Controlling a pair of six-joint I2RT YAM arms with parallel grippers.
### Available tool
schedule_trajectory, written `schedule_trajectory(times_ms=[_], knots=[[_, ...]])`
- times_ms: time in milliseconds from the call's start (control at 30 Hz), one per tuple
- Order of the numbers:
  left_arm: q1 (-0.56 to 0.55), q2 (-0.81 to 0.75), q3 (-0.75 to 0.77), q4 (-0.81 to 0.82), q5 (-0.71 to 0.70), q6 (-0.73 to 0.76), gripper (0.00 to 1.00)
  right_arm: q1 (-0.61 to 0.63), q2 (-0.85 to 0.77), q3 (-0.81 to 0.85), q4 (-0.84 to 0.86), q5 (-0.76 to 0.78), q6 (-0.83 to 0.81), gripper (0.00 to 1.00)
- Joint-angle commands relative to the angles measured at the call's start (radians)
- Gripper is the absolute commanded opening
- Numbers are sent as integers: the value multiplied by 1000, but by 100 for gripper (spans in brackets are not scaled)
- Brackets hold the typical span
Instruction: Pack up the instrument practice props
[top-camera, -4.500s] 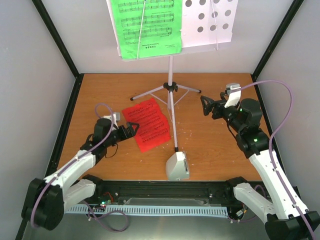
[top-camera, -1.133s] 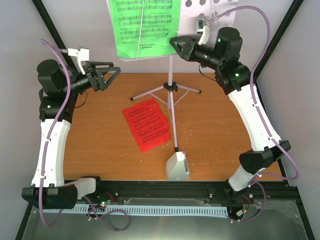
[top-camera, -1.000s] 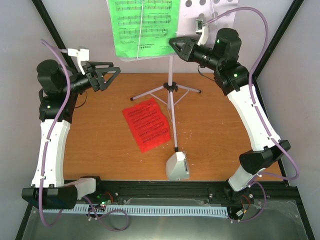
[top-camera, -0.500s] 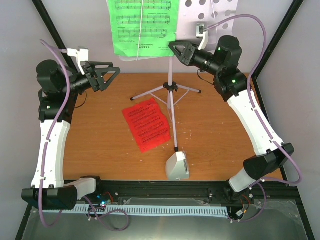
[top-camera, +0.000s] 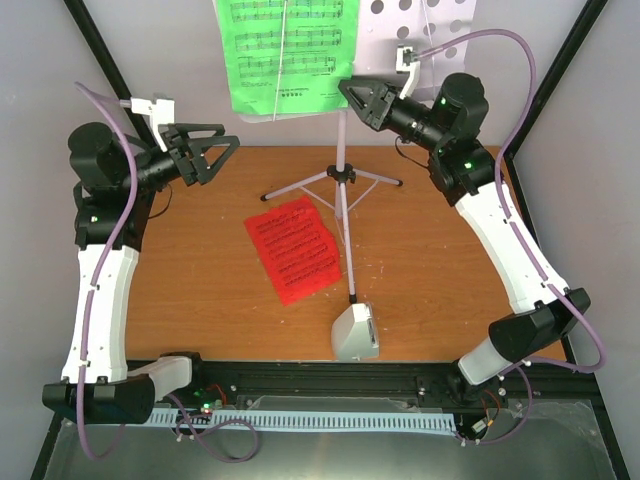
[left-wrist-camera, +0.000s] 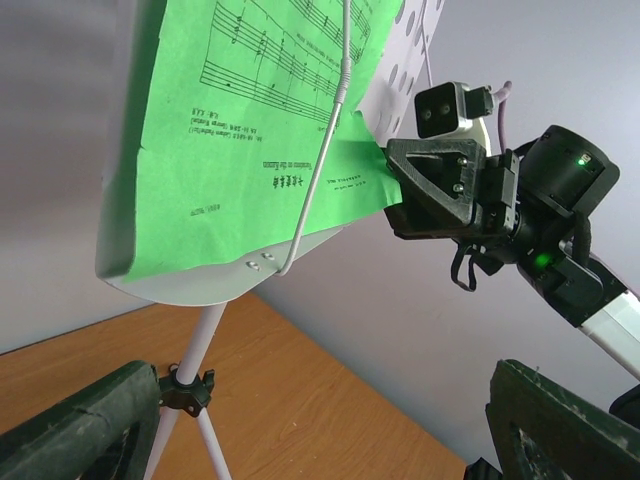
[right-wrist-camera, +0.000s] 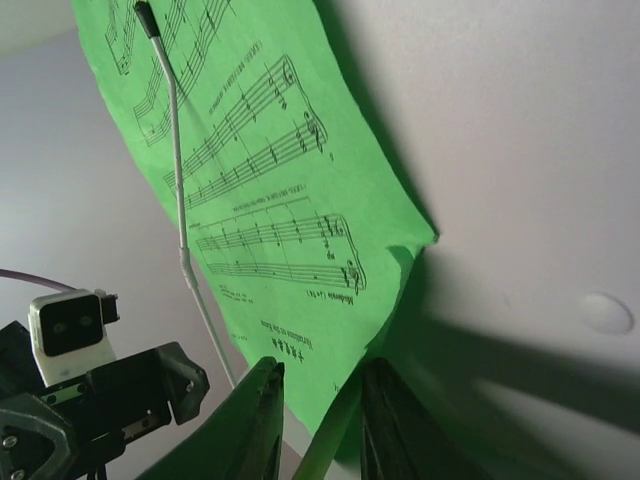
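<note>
Nothing packed yet | green sheet (top-camera: 290, 50) on stand (top-camera: 415, 40), right hand (top-camera: 355, 100) narrowly parted astride its corner | left hand (top-camera: 228, 158) wide open, empty | red sheet (top-camera: 295, 248), metronome (top-camera: 355, 333) on counter (top-camera: 430, 280)

Each arm wore white moulded link shells (top-camera: 100, 290) joined by black round joint housings (top-camera: 95, 155). Behind the black, triangular-fingered left end effector (top-camera: 225, 152) and right end effector (top-camera: 352, 98) sat small white camera blocks (top-camera: 155, 106), fed by looping lilac cables (top-camera: 497, 34); green lights (top-camera: 442, 101) glowed further back on the right.
</note>
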Motion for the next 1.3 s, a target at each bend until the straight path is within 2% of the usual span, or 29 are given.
schedule_trajectory(times_ms=[0,433,633,733,833,900,1000,1133,1267], knots=[[6,-22,27,6,-10,3,90,6,33,55,-3,2,2,24],[6,-23,33,3,-10,0,90,6,72,103,-47,38,-8,29],[6,-23,36,24,-13,-3,89,7,92,128,-46,26,-8,20],[6,-44,41,56,-77,5,85,9,91,127,-36,15,-31,13],[7,-29,97,132,-86,-22,83,14,82,114,-27,17,-64,3],[3,5,145,156,-67,-55,81,15,80,111,-25,15,-78,3],[-49,63,232,109,-92,-35,77,15,78,111,-21,12,-95,3],[-172,155,403,-26,-183,41,73,16,69,102,-22,23,-115,3],[-261,206,494,-99,-298,106,71,16,62,100,-24,32,-130,3]])
